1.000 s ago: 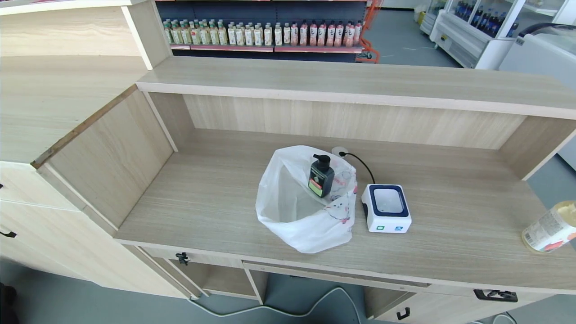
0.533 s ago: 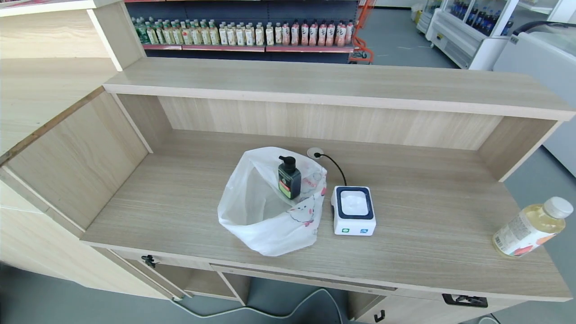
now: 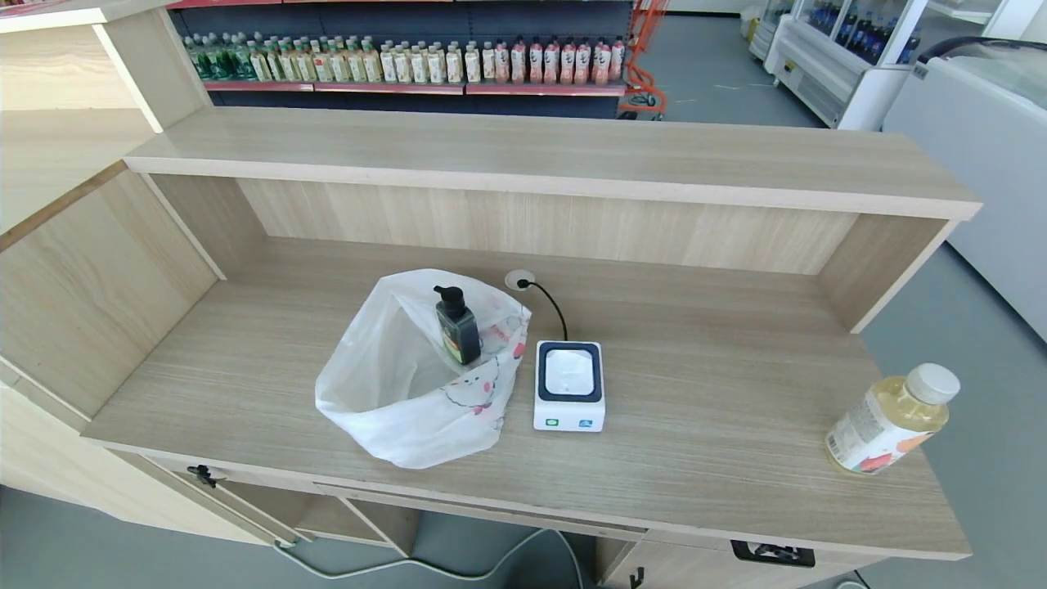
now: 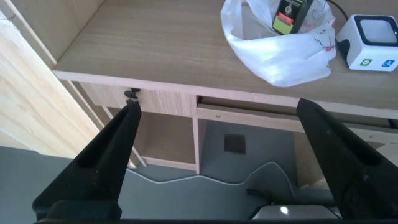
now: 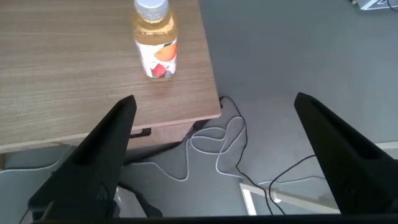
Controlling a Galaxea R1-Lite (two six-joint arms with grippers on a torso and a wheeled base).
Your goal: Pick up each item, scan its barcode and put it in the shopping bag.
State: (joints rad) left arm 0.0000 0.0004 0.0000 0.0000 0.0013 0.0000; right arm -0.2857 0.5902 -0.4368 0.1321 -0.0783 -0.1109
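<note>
While the right end effector (image 5: 216, 102) and left end effector (image 4: 219, 107) are hanging spread apart, the bottle (image 3: 887, 421) is standing upright at the right end of the bench (image 3: 720, 393); gripping mid-body, label exposed, is looking safest.

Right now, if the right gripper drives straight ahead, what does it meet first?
Right gripper, open, aims near the counter corner: likely that or the floor; depth unclear. Bottle sits off-line.

My view swings right: the bag (image 3: 393, 409), scanner (image 3: 569, 386) and bottle (image 3: 887, 420) drift left across it, though none shifts on the counter (image 3: 720, 425).
</note>
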